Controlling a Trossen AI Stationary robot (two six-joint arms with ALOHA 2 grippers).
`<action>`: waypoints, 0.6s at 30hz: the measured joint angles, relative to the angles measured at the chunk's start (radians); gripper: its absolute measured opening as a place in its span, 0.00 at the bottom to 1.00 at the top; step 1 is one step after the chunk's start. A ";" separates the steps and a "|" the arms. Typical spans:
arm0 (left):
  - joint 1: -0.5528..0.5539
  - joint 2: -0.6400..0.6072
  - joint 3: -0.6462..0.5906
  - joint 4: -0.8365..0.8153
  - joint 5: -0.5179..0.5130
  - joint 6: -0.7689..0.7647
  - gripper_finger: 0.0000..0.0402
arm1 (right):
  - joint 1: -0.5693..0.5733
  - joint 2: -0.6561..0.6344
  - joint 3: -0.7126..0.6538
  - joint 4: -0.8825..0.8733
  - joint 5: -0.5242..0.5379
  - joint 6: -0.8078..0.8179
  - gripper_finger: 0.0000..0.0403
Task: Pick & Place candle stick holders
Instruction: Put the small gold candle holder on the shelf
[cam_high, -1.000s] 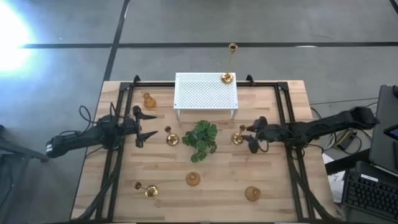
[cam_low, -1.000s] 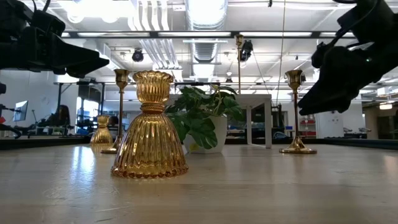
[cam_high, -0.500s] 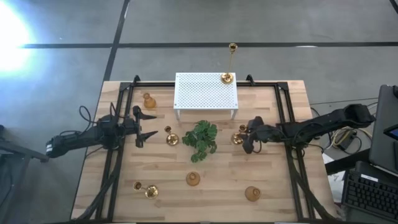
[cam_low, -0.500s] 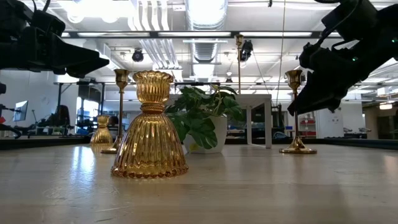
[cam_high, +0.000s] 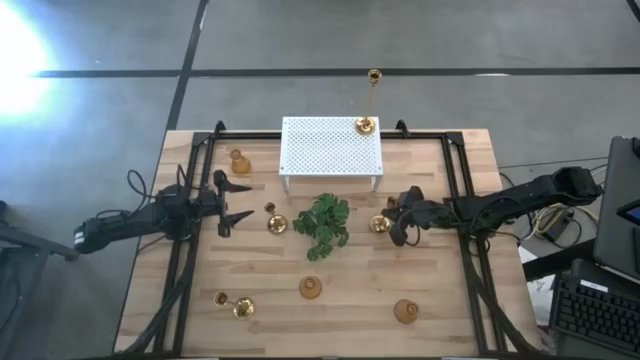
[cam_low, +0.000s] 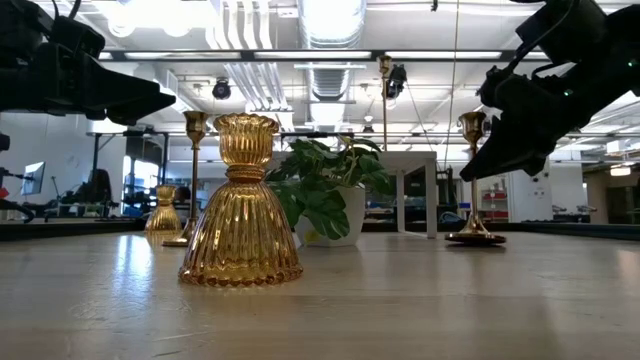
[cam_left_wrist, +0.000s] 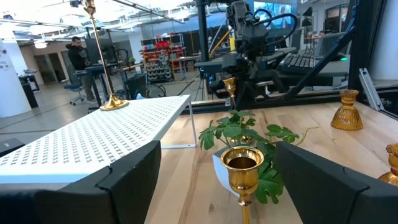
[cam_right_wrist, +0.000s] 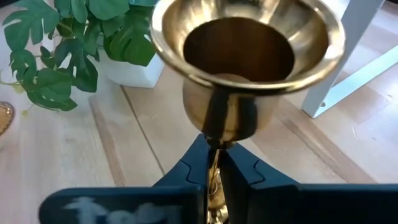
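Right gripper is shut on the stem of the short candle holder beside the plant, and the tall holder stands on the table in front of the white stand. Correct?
Not quite. The right gripper is shut on the short candle holder, but the high view shows the tall holder standing on the white stand, at its far right corner, not on the table.

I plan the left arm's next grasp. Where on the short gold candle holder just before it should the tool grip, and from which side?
Grip the short candle holder on its thin stem, just under the cup, coming level from the left tool's side. It stands upright, facing the open fingers, and the plant crowds its far side.
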 joint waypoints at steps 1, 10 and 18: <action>0.000 0.000 0.000 0.000 0.000 0.000 0.79 | 0.000 0.000 0.000 0.000 0.000 0.001 0.04; 0.000 0.000 0.000 0.000 0.000 0.000 0.79 | 0.000 -0.027 -0.001 -0.012 0.000 0.003 0.03; 0.000 0.000 0.000 0.000 0.000 0.000 0.79 | 0.000 -0.064 -0.001 -0.010 -0.025 0.022 0.03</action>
